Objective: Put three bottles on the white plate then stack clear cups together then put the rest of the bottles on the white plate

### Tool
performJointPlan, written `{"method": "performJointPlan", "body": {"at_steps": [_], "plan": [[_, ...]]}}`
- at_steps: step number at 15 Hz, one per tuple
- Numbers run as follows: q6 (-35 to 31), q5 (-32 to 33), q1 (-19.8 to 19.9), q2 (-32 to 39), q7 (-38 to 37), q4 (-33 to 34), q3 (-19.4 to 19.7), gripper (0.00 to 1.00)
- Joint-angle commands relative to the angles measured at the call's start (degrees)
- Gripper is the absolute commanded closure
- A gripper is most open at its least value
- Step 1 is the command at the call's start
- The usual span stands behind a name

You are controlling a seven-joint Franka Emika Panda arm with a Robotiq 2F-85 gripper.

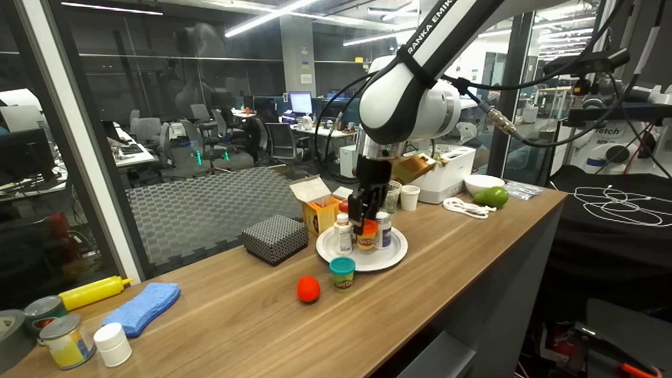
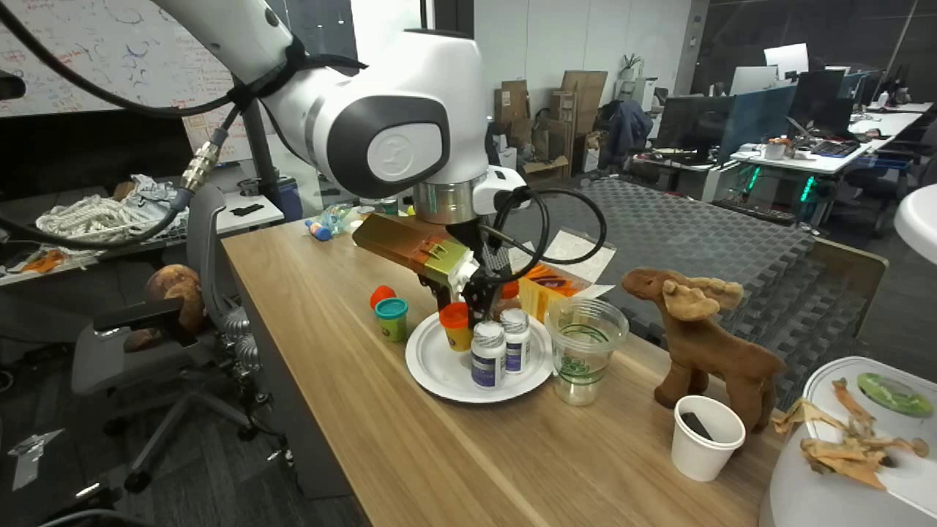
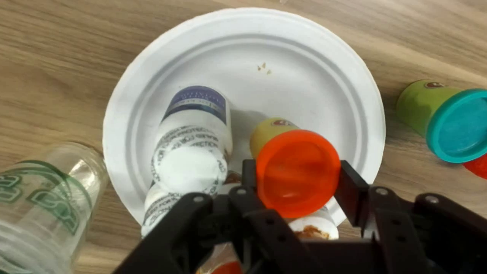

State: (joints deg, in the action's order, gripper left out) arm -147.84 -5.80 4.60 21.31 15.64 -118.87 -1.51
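Gripper [image 3: 299, 177] closed across the lid [image 3: 298, 167] of the orange tub [image 2: 457, 329], over the plate [image 3: 293, 87]; you can't tell from these views whether the tub touches down. Likely light and stiff, but smooth plastic may twist: the lid's opposite sides suit your grip, and release gently, minding the white bottles [image 2: 488, 357] beside it.
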Motion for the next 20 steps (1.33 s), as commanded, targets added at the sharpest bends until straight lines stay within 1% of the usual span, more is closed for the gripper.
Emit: {"method": "performJointPlan", "body": {"at_steps": [1, 2, 3, 6, 12, 15, 17, 18, 20], "plan": [[-0.7, -1.3, 1.7, 1.1, 2.2, 1.8, -1.6, 0.57], [-0.7, -1.4, 1.9, 1.2, 2.4, 1.9, -1.8, 0.26], [-0.8, -1.3, 1.9, 1.1, 2.4, 2.0, -1.9, 0.21], [-0.9, -1.0, 1.9, 1.0, 2.5, 2.2, -2.0, 0.00], [-1.1, -1.3, 1.9, 0.0, 3.0, 2.1, -2.8, 0.00], [0.0, -0.5, 0.7, -2.1, 1.3, 0.6, -3.0, 0.00], [1.2, 1.0, -1.3, -4.9, -1.9, -1.6, -2.4, 0.00], [0.7, 2.2, -2.5, -6.2, -4.0, -2.9, -1.9, 0.00], [2.7, 3.9, -5.3, -9.7, -10.5, -5.8, -1.4, 0.00]]}}
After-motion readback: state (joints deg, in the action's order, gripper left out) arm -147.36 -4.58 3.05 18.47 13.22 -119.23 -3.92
